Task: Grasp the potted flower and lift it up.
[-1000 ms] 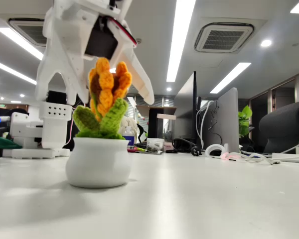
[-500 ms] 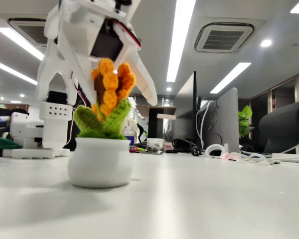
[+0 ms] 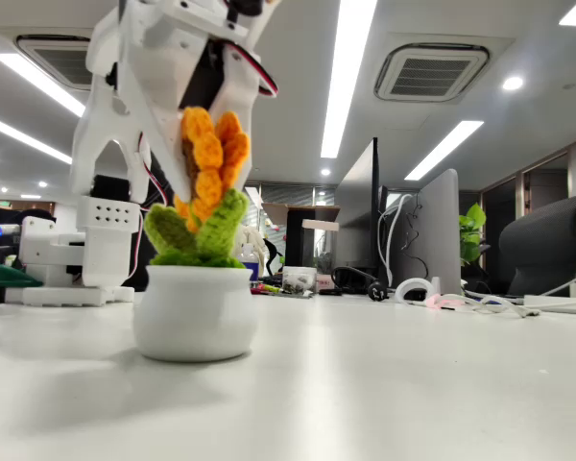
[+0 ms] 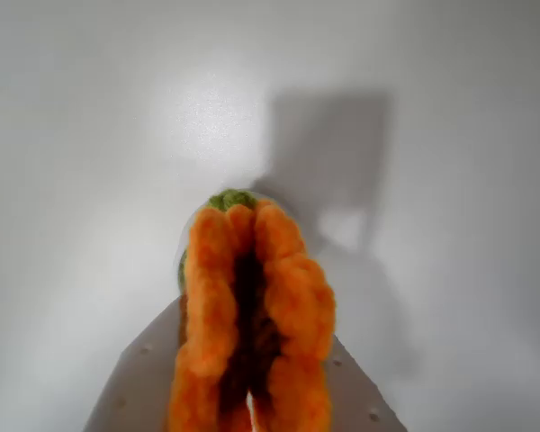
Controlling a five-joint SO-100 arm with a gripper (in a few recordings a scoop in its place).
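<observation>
Fixed view: white gripper (image 3: 206, 144) upper left of frame, fingers pinched onto orange petals of potted flower (image 3: 197, 279). White pot resting on white table (image 3: 384, 384), left of centre. Wrist view: petals (image 4: 247, 315) squeezed together at bottom centre, table behind w/ shadow.

White plastic arm (image 3: 125, 106), black servo, red and black cables, perforated base block (image 3: 108, 213).

Small crocheted potted flower (image 3: 198, 288): orange-yellow petals, fuzzy green yarn leaves, squat glossy white pot, no pattern. Two-finger plastic gripper (image 3: 197, 144): white with black motor block and red wiring. Flat tabletop (image 3: 413, 384): plain matte white.
</observation>
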